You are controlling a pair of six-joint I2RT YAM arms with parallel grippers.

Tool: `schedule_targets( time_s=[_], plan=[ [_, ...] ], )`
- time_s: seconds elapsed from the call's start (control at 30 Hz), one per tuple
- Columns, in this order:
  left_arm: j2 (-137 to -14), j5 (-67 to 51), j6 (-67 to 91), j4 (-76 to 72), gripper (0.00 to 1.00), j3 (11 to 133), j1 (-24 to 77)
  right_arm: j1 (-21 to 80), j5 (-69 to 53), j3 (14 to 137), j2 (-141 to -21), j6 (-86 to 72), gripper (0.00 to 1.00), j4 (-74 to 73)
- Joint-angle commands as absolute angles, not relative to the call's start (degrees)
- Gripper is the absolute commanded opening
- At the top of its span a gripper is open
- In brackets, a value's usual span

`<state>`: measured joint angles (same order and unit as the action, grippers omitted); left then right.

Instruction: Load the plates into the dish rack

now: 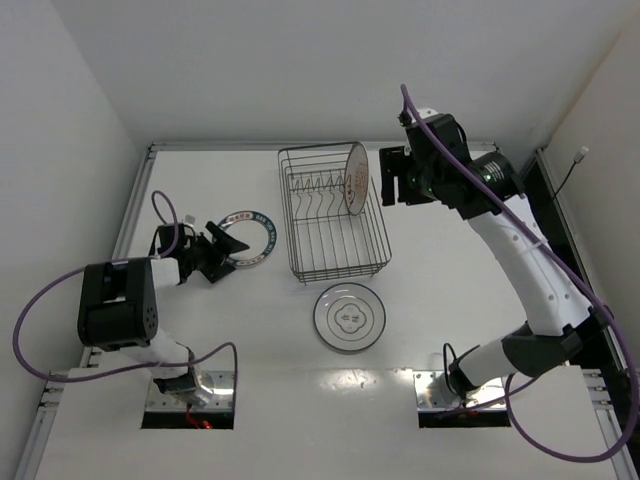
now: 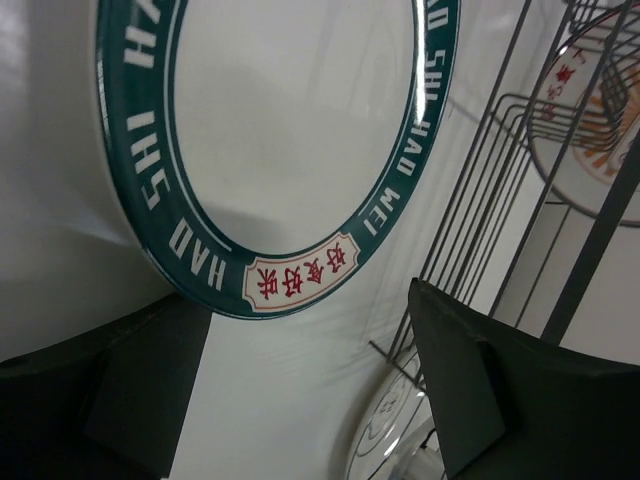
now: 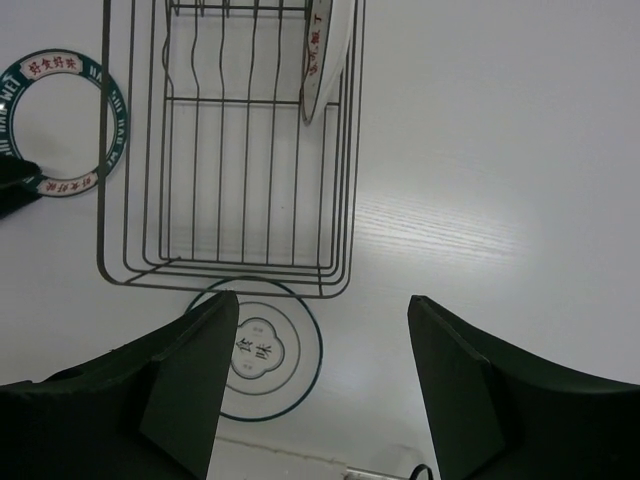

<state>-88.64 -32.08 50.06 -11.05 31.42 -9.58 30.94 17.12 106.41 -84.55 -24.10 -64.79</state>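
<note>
Plates: the teal-banded white round plate [image 1: 247, 240] lies flat toward the table's left edge, its rim just ahead of the left claw [image 1: 220, 252], whose fingers are spread and empty. White lettering reads "HAO SHI" and "HAO WEI", beside red characters. The orange-patterned white plate [image 1: 355, 178] stands upright in the dark wire dish rack [image 1: 335, 266] near the far edge. Beside it, the right claw [image 1: 386, 178] is spread and empty.

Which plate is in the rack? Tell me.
The orange plate, upright in the rack; the teal-rimmed plate and the thin-ringed plate lie flat on the table.
</note>
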Motion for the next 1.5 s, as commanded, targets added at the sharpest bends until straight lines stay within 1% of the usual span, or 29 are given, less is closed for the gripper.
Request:
schedule_targets(
  time_s=[0.0,0.07,0.1,0.13,0.17,0.2,0.27,0.3,0.33,0.43,0.7,0.9,1.07,1.13,1.3,1.33,1.47],
  plan=[
    [-94.65,-29.61,49.92,-14.41,0.77,33.22,-10.2,31.29,14.95,106.96,-81.74,-26.54,0.66,-64.69],
    [-97.37,-30.67,49.92,-14.41,0.73,34.79,-10.72,30.76,14.24,105.39,-81.13,-26.54,0.66,-64.69],
    [-98.08,-31.98,49.92,-14.41,0.65,35.33,-10.72,30.76,13.28,104.86,-81.12,-27.07,0.66,-64.08],
    [-98.69,-32.69,49.23,-14.41,0.61,35.85,-11.42,30.76,13.27,104.16,-81.12,-27.07,0.66,-64.07],
    [-99.4,-33.39,49.22,-14.41,0.54,36.38,-11.43,30.76,13.27,104.15,-81.12,-27.07,0.66,-64.07],
    [-99.4,-34.44,47.74,-13.8,0.39,37.08,-12.03,30.76,12.49,103.54,-81.12,-27.07,0.66,-63.55],
    [-99.4,-37.26,45.89,-12.49,0.26,37.61,-13.79,30.76,11.17,102.92,-81.12,-27.6,0.66,-62.93],
    [-99.4,-38.22,45.01,-11.78,0.21,37.62,-13.8,30.76,11.16,102.92,-81.12,-27.6,0.66,-62.32],
    [-99.4,-39.62,44.13,-10.82,0.13,38.4,-14.67,30.76,10.38,102.92,-81.12,-27.6,0.66,-62.31],
    [-97.13,-40.78,40.18,-7.04,0.0,39.46,-16.43,30.76,9.06,102.92,-82.43,-27.6,0.66,-61.79],
    [-91.32,-40.78,34.81,0.17,0.0,42.18,-17.93,30.76,8.53,104.24,-83.58,-27.6,0.66,-61.26],
    [-91.32,-41.83,35.85,0.18,0.0,43.42,-18.45,30.76,8.0,104.24,-83.58,-27.6,0.66,-61.26],
    [-87.55,-43.15,38.14,-1.49,0.0,43.94,-18.46,30.76,8.0,102.05,-83.06,-27.6,0.66,-60.21],
    [-84.83,-43.76,39.63,-2.1,0.0,43.95,-18.46,30.24,6.25,99.69,-81.66,-27.6,0.66,-58.89],
    [-78.85,-45.53,43.24,-2.89,0.0,45.18,-18.46,27.96,-5.69,90.64,-79.54,-28.92,0.66,-48.97],
    [-77.88,-45.53,44.46,-3.68,0.0,45.78,-18.46,27.95,-10.67,89.14,-78.93,-29.7,0.66,-47.13],
    [-74.27,-47.54,45.7,-4.39,0.0,46.93,-18.46,25.66,-22.3,82.02,-77.7,-35.48,0.66,-37.64]
  ],
)
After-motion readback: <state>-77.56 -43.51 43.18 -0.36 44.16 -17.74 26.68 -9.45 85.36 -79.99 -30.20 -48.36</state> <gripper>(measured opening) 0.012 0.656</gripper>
